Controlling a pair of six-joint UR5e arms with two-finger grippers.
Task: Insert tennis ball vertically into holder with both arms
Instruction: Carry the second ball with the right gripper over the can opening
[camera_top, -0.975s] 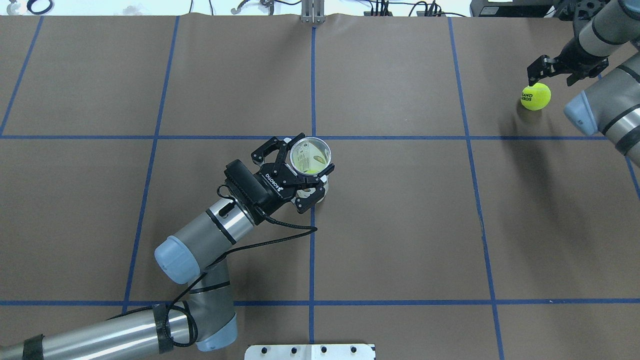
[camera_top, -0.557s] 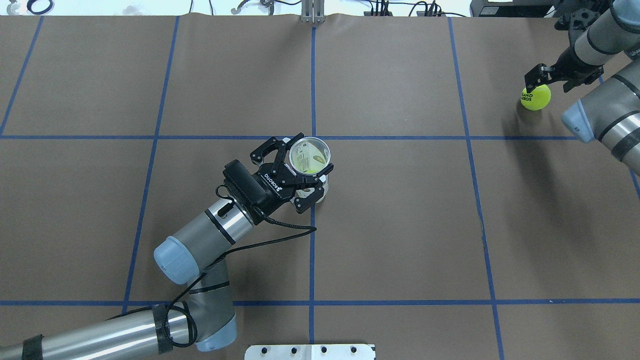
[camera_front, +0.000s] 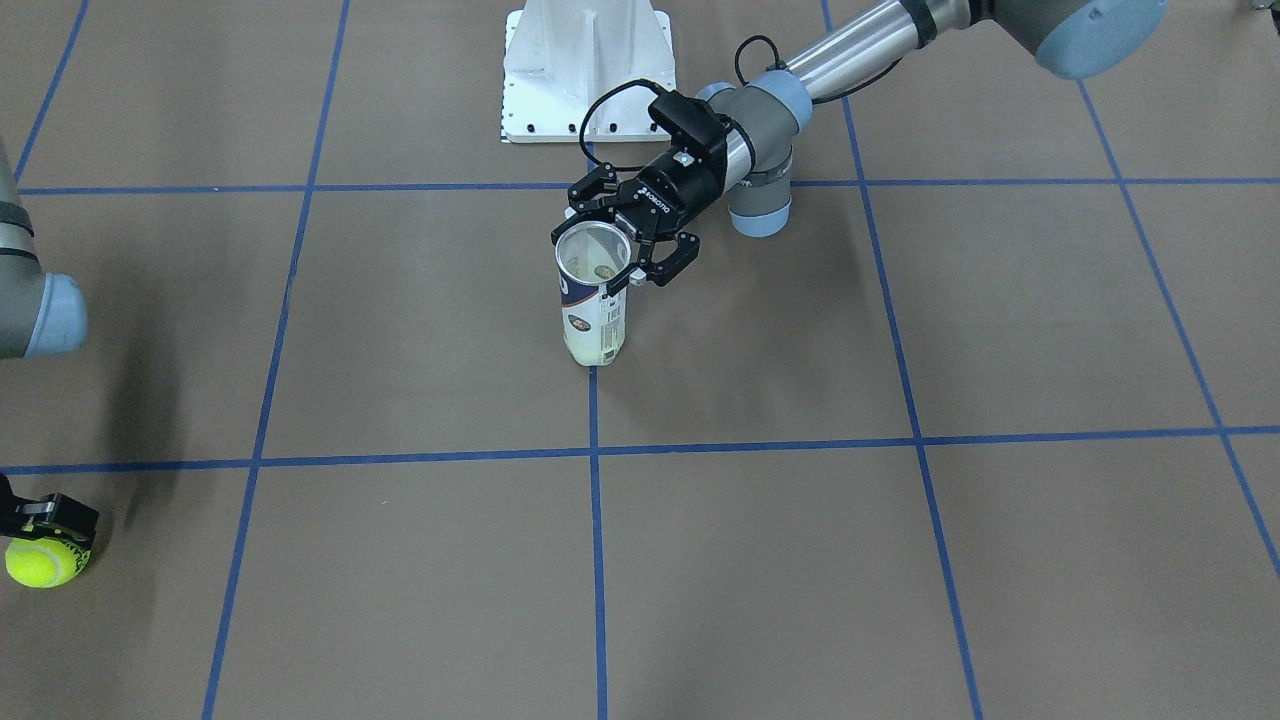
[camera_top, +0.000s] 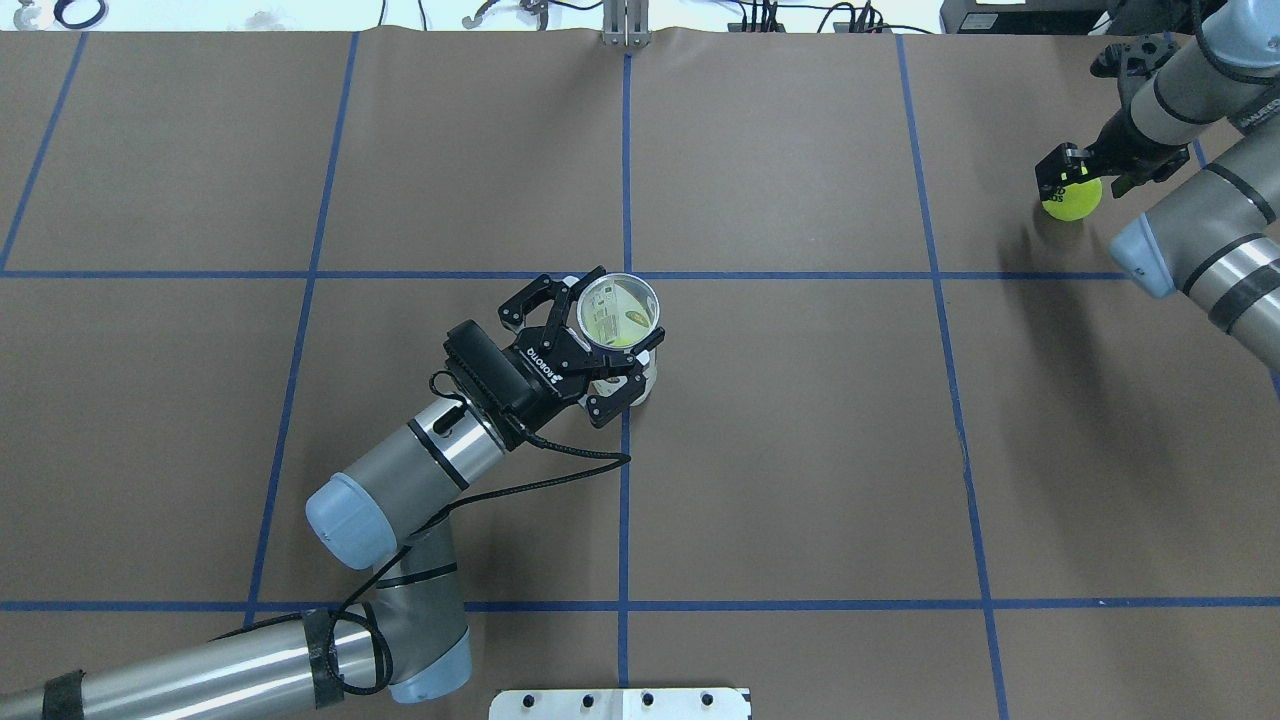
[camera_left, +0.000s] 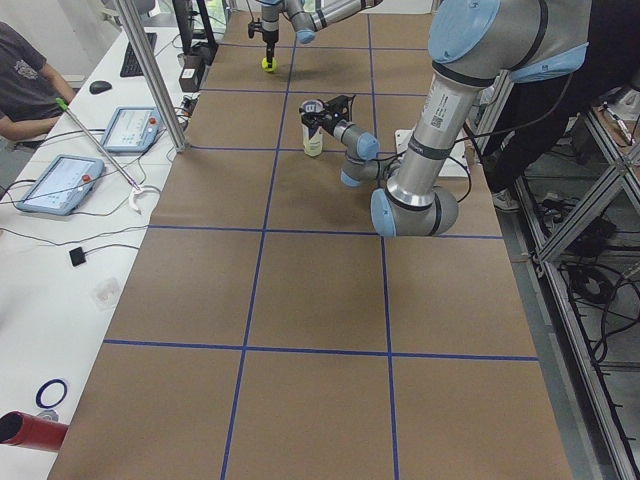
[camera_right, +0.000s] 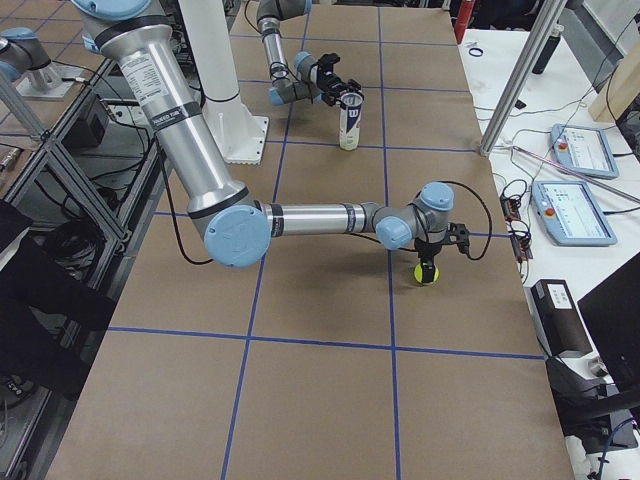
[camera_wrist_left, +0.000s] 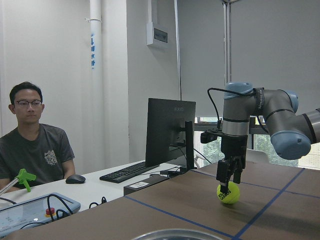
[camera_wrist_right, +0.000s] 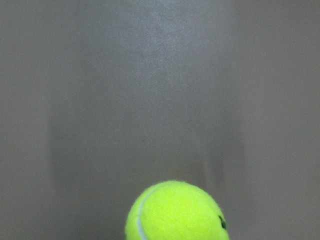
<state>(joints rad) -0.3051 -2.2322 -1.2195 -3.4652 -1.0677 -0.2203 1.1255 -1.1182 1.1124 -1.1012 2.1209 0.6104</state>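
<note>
Brown taped table (camera_top: 800, 450), white pedestal base (camera_front: 560, 60) near upright holder (camera_front: 592, 320)

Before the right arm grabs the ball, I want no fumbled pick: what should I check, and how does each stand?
1. Holder upright: ok.
2. Left end effector clamped on holder near its rim: ok.
3. Room for the ball inside the holder: ok.
4. Right end effector open, straddling the tennis ball: ok.
5. Descent deep enough for a mid-ball grip: cannot tell.
</note>
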